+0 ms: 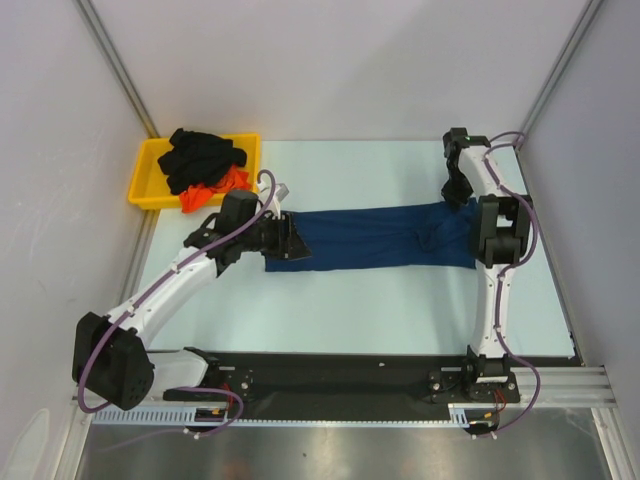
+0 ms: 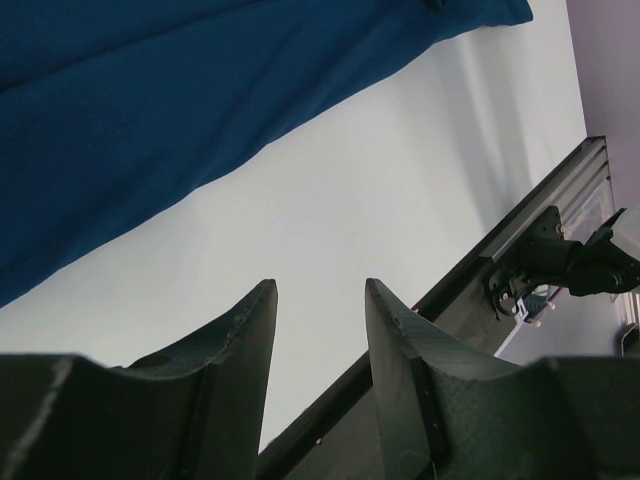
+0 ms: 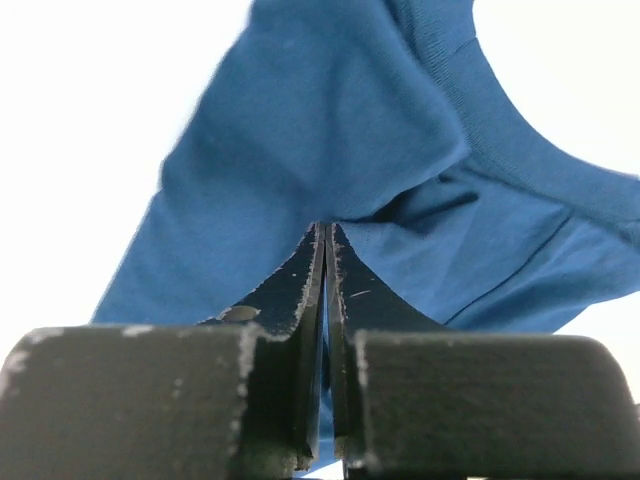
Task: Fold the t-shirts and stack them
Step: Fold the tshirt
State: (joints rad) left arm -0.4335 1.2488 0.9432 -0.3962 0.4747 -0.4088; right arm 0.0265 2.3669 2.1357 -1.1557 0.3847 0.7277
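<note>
A navy blue t-shirt (image 1: 370,238) lies stretched in a long band across the middle of the table. My right gripper (image 3: 325,230) is shut on a pinch of its cloth (image 3: 300,130) near the ribbed collar, with folds running out from the fingertips. In the top view that gripper (image 1: 458,205) stands over the shirt's right end. My left gripper (image 1: 292,240) is at the shirt's left end. It is open (image 2: 320,290) with only bare table between its fingers, and the blue cloth (image 2: 150,120) lies just beyond. Black (image 1: 200,155) and orange-red (image 1: 225,185) t-shirts are piled in the tray.
The yellow plastic tray (image 1: 145,175) sits at the table's back left corner. A black rail (image 1: 340,375) with the arm bases runs along the near edge. Grey walls close in the left, right and back sides.
</note>
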